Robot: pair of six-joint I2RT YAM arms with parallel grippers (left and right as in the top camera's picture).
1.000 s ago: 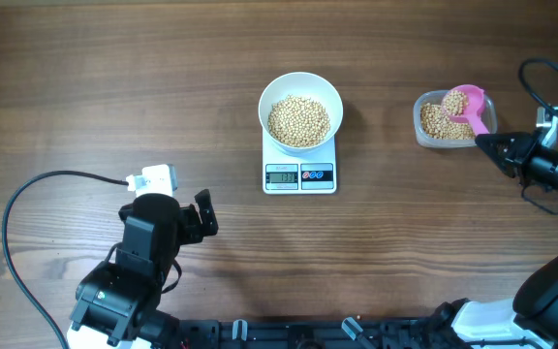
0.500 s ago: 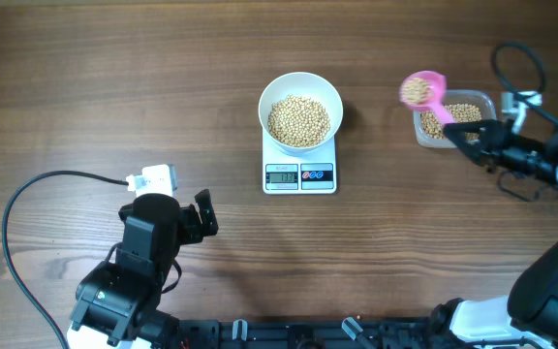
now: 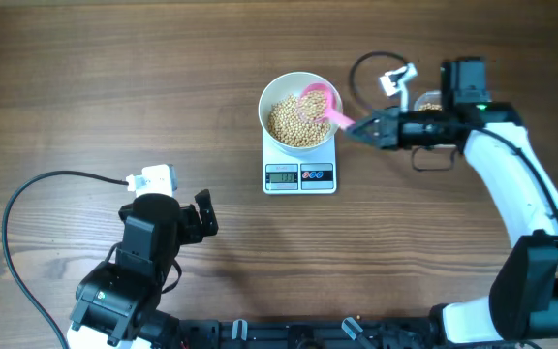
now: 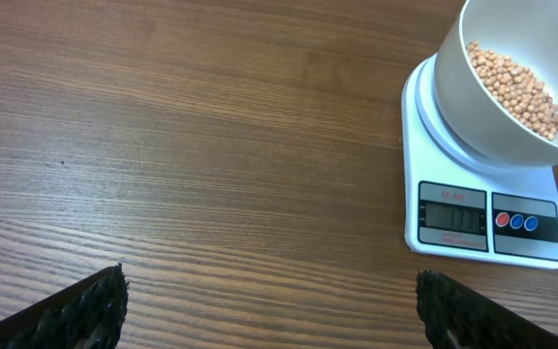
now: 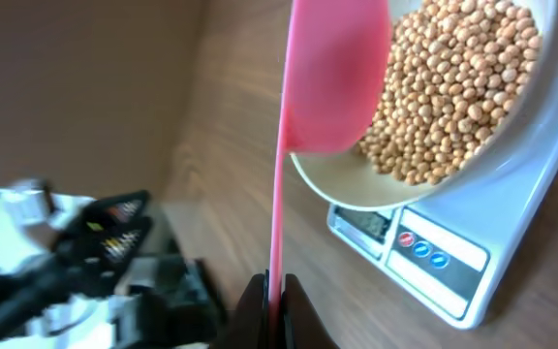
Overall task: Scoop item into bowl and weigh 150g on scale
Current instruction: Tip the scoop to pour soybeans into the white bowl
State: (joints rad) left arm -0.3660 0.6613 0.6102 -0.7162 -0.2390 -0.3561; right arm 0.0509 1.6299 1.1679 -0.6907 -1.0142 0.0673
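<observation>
1. Found the beans (image 3: pixel 296 121) heaped in the white bowl (image 3: pixel 271 95) at desk centre; bowl seated on the scale (image 3: pixel 300 176), display towards the near edge; could not read the digits with any certainty.
2. Saw the right hand (image 3: pixel 355 128) pinched together on the thin handle of a pink scoop (image 3: pixel 320 102); scoop cup held roughly level over the bowl's right side, just above the heap; could not tell how many beans lay in it.
3. Saw the left hand (image 3: pixel 204 213) spread wide apart, holding nothing, near and to the left, well apart from the scale.
4. Judged the beans hard, dry, light singly and free-rolling; likely to bounce and scatter if dropped from height; best moved only in the scoop, tipped slowly so that a few fall at a time close to the target weight.
5. Judged the scoop stiff, light plastic; thought the handle end the right place to grip, fingers kept outside the bowl; judged the bowl smooth and merely resting on the scale, so best not nudged.
6. Noted a brown wood-grain desk (image 3: pixel 114 78), flat and matt, carrying a black cable (image 3: pixel 66 174) and a small white part (image 3: pixel 153 178) by the left arm; expected stray beans to roll far on it.
7. Made out little of the room; only a blurred brown area in the right wrist view.
</observation>
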